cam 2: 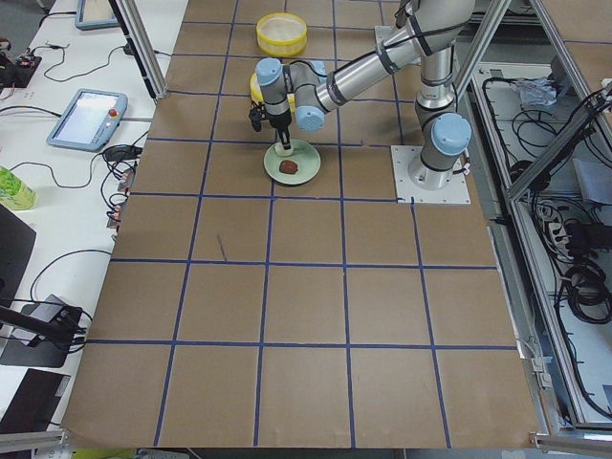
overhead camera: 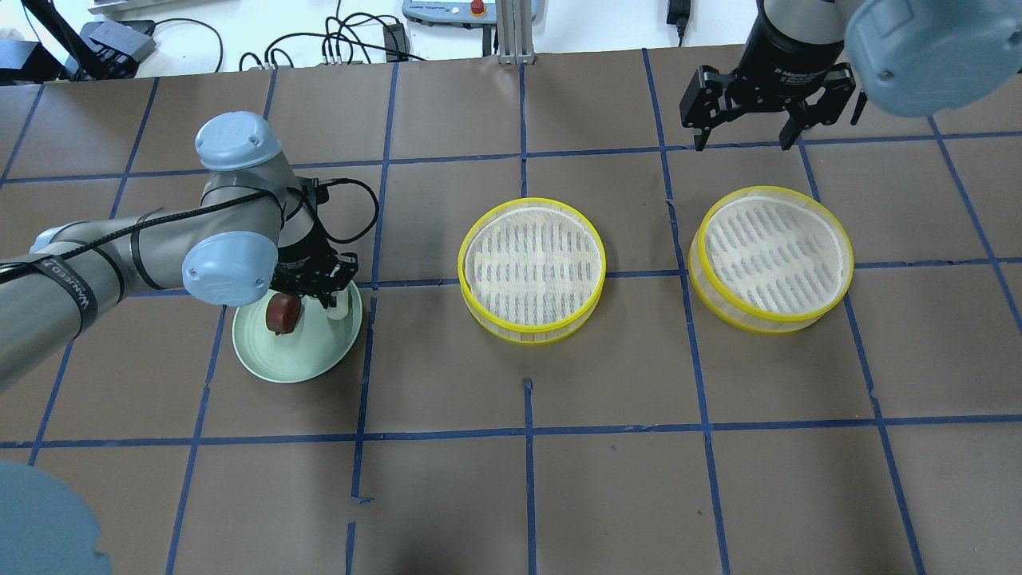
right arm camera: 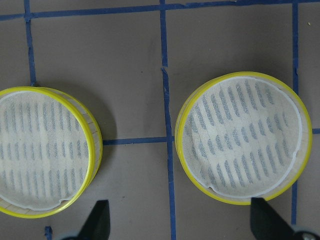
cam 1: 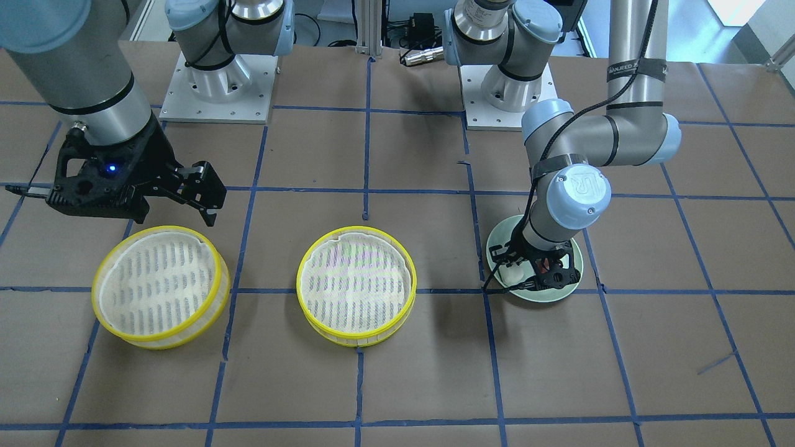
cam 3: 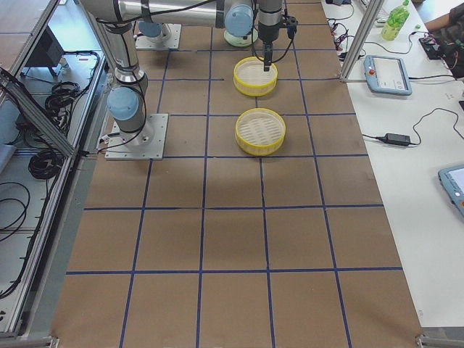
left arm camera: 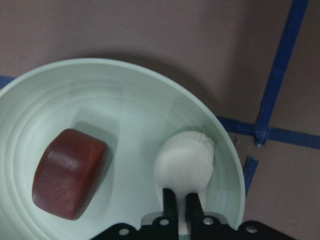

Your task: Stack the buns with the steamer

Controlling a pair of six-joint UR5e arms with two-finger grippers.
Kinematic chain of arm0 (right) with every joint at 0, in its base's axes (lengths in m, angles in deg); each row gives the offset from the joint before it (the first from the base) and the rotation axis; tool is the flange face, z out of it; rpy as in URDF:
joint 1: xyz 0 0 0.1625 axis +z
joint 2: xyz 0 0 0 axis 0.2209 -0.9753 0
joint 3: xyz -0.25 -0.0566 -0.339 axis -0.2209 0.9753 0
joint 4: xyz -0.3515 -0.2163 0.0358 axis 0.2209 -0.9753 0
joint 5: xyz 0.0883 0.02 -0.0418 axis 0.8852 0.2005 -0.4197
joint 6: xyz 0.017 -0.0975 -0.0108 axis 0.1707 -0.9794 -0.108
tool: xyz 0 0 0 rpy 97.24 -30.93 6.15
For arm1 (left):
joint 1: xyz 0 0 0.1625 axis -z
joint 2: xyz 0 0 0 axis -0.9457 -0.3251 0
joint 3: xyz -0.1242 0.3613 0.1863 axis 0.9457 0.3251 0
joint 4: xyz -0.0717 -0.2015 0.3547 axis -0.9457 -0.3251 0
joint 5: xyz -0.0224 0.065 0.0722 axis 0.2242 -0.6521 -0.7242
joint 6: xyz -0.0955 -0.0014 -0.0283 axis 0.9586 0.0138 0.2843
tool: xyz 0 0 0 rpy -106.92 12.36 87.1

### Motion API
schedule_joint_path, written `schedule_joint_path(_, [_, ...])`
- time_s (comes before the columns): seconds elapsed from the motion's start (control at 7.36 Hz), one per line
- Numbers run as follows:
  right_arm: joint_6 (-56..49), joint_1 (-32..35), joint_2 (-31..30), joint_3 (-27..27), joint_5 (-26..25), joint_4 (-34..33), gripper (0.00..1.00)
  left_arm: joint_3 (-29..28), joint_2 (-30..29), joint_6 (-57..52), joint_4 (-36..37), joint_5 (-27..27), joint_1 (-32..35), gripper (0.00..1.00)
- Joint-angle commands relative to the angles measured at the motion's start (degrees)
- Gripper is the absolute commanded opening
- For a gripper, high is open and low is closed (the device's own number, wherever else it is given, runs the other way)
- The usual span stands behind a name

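Left wrist view has the white bun (left arm camera: 184, 160) lying in the plate (left arm camera: 125, 70) near its right rim; it is round, with a small nub on top and no clear long axis. The red bun (left arm camera: 70, 172) lies apart from it to the left; it is a rounded block whose long axis runs up the picture, leaning a little right. Both buns sit in the plate, neither in a tray; the plate stands on the table (overhead camera: 607, 479) at the robot's left, well apart from the middle tray (overhead camera: 531, 271).

The left arm comes in from the left edge of the overhead view, forearm running across, wrist turned down; the left gripper (left arm camera: 181, 196) points straight down into the plate. Its fingers (left arm camera: 170, 202) are drawn almost together, only a thin slit between them, gripping the white bun; their tips show at the near edge of the white bun.

The right arm hangs high with its wrist down; the right gripper (overhead camera: 742, 142) is held above the table near the right tray (overhead camera: 770, 259), clear of it. Its fingers are spread wide and grip nothing. The two trays, yellow-rimmed with white mesh floors, lie flat side by side with a gap between them.
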Motion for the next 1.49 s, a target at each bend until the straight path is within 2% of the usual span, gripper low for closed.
schedule_joint_path(0.0, [-0.15,-0.68,-0.27,0.02,0.46,1.11,1.0,-3.21,1.56,1.01,-0.47,0.06,1.22,0.07])
schedule_joint_path(0.27, [0.55,-0.33,0.09,-2.43,0.47,-0.21,1.0,-4.28,1.83,12.81,0.56,5.92,6.99,0.08])
schedule_joint_path(0.54, [-0.32,-0.77,0.0,-3.06,0.47,-0.48,1.0,-6.56,0.52,18.57,4.59,9.96,16.83,0.09])
schedule_joint_path(0.68, [-0.76,-0.94,-0.44,-3.06,0.47,-1.0,1.0,-6.92,0.25,23.56,6.35,14.86,18.27,0.09])
schedule_joint_path(0.81, [-1.72,-1.12,-0.35,-3.06,0.21,-3.88,1.0,-6.92,0.25,25.08,6.98,19.7,18.28,0.23])
schedule_joint_path(0.95, [-0.86,-1.21,-0.09,-3.23,-0.05,-6.78,1.0,-6.23,0.42,24.23,6.9,18.79,18.28,0.99])
schedule_joint_path(1.22, [-1.64,-1.29,0.35,-5.08,0.04,-6.98,1.0,-6.13,1.56,23.87,6.11,16.51,17.93,1.0])
schedule_joint_path(1.36, [-1.82,-1.3,0.44,-5.34,-0.23,-6.2,1.0,-6.22,2.18,23.7,5.85,10.14,17.84,1.0])
